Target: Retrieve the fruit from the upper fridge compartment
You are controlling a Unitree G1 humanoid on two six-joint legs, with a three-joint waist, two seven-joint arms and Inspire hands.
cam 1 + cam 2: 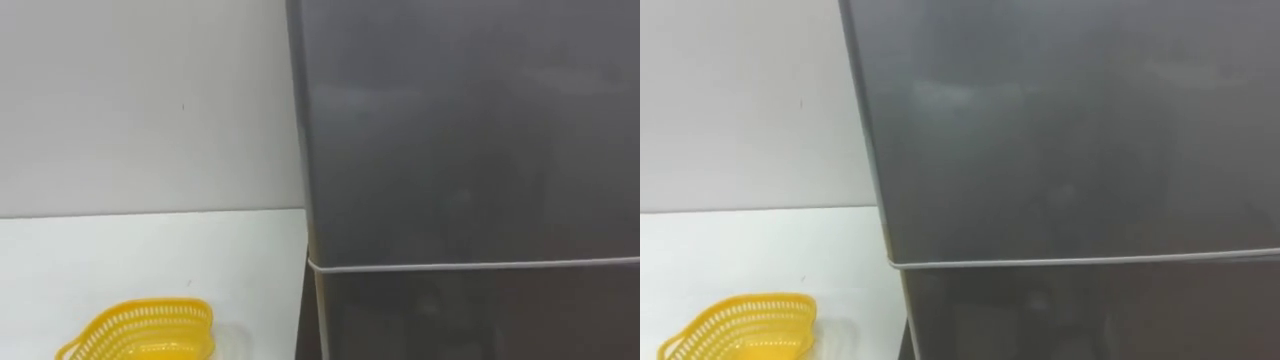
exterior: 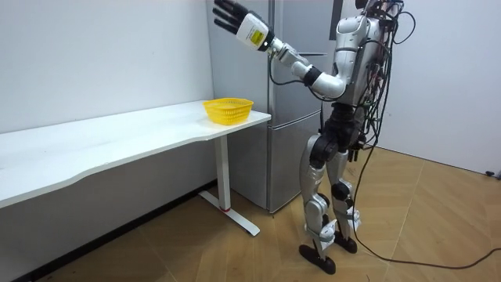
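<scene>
The robot stands facing the fridge [image 2: 286, 164], beside the worktop's [image 2: 117, 145] end; its upper door [image 1: 470, 130] is closed; the left hand [image 2: 232, 17] is raised near the fridge's top, fingers straight and spread; a yellow basket [image 2: 228, 110] sits at the worktop's fridge-side corner.

Setting: test room fitted out as a mock kitchen.
Evidence: grey fridge [image 2: 286, 157], long white table [image 2: 117, 145], yellow basket [image 2: 228, 110], bare walls [image 2: 94, 55], wood floor [image 2: 438, 227].

Fridge [image 1: 470, 130]: upper compartment above the lower one, the robot standing before it.
Surface [image 1: 150, 260]: left of the fridge, its end just beside the fridge's side.
Basket [image 1: 140, 332]: on the surface, left of the fridge.
Wall [image 1: 130, 100]: behind the surface, left of the fridge.
</scene>
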